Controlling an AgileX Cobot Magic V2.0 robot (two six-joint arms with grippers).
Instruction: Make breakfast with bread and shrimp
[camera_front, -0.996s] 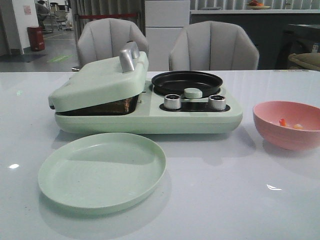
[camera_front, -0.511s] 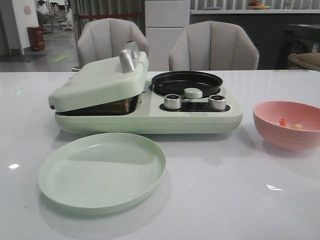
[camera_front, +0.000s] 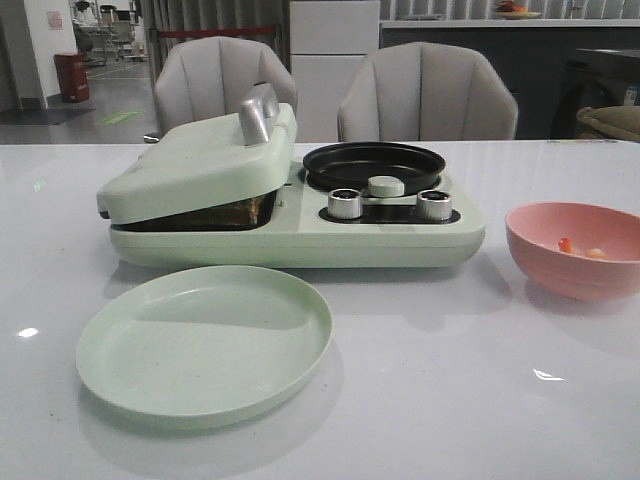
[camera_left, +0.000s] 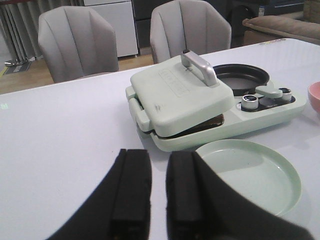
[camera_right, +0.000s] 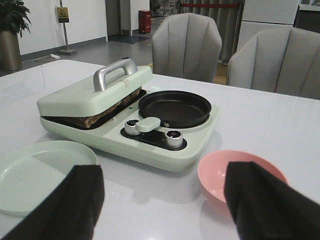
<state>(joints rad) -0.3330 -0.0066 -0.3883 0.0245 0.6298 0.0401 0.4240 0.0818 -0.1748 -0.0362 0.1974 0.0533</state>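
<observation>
- Two small shrimp (camera_front: 580, 248), one orange-pink and one paler, lie at the bottom of a pink bowl (camera_front: 560, 268) that stands on the white surface (camera_front: 480, 380), at my right in the front view.
- The bread (camera_right: 102, 116) shows only as a brown edge in the gap under the lid (camera_front: 195, 165) of the pale green breakfast maker (camera_front: 300, 240); the lid rests tilted on it, not fully down, and I cannot count the slices.
- A silver handle (camera_front: 256, 115) sits on top of that lid.
- Beside the lid, on the same appliance, a round black pan (camera_front: 374, 165) sits in its well, and in front of it are two silver knobs (camera_front: 345, 203) with a pale green knob (camera_front: 386, 185) between them.
- A pale green plate (camera_front: 205, 345) lies on the surface just in front of the appliance, below the lid side, with nothing on it.
- My left gripper (camera_left: 159, 192) hangs above the surface near the plate, its two black fingers (camera_left: 131, 190) almost together with a thin gap, grasping nothing.
- My right gripper (camera_right: 162, 212) hangs over the surface near the bowl, its fingers spread wide apart and released.
- Two grey chairs (camera_front: 425, 92) stand behind the surface.
</observation>
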